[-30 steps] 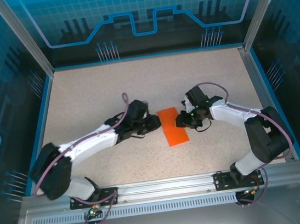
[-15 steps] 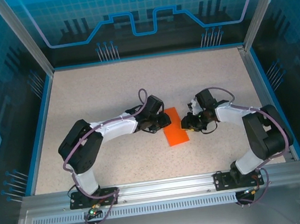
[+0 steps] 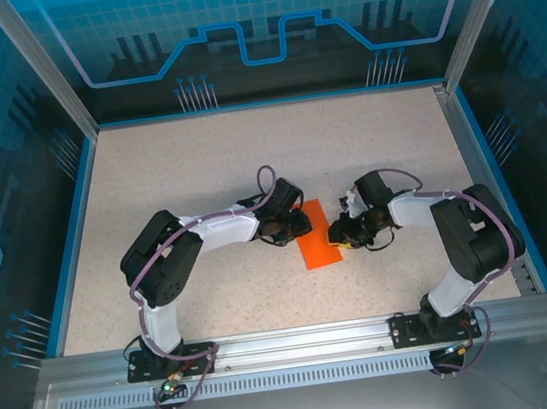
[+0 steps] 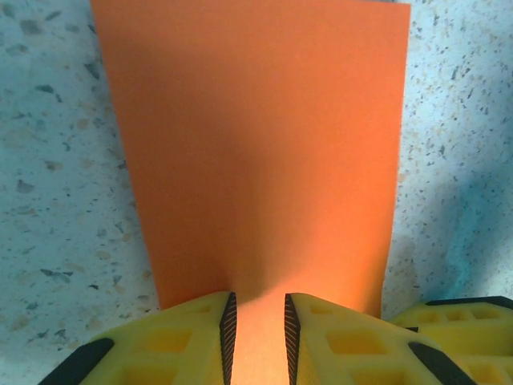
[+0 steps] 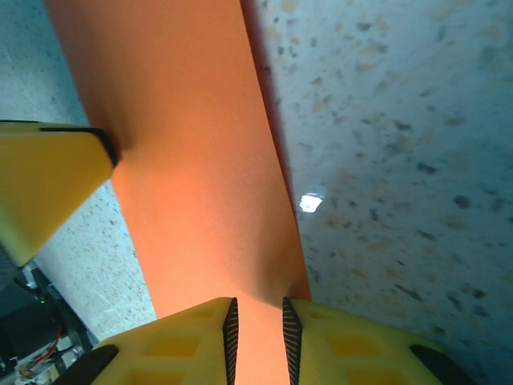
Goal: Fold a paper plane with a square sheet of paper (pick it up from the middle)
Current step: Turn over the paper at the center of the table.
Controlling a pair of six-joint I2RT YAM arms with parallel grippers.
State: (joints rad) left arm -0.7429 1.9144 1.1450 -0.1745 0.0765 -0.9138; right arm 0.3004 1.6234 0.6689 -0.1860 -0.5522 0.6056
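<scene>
The sheet of paper (image 3: 319,242) is a bright orange upright rectangle lying on the speckled table. My left gripper (image 3: 299,224) sits at its left edge and my right gripper (image 3: 342,232) at its right edge, facing each other. In the left wrist view the paper (image 4: 256,144) runs under the yellow fingertips and through the narrow gap of the left gripper (image 4: 256,325). The right wrist view shows the same at the right gripper (image 5: 256,329): the paper (image 5: 200,160) passes between slightly parted jaws. A yellow left finger (image 5: 48,184) touches the paper's far edge.
A blue rim (image 3: 81,210) and transparent walls enclose the speckled table (image 3: 178,167). An aluminium rail (image 3: 292,348) with both arm bases runs along the near edge. Both arms bend inward toward the middle of the table.
Both grippers have closed in on the paper from either side. The left arm's elbow has swung in from the far left, and the right gripper has dropped lower onto the sheet's right edge.
</scene>
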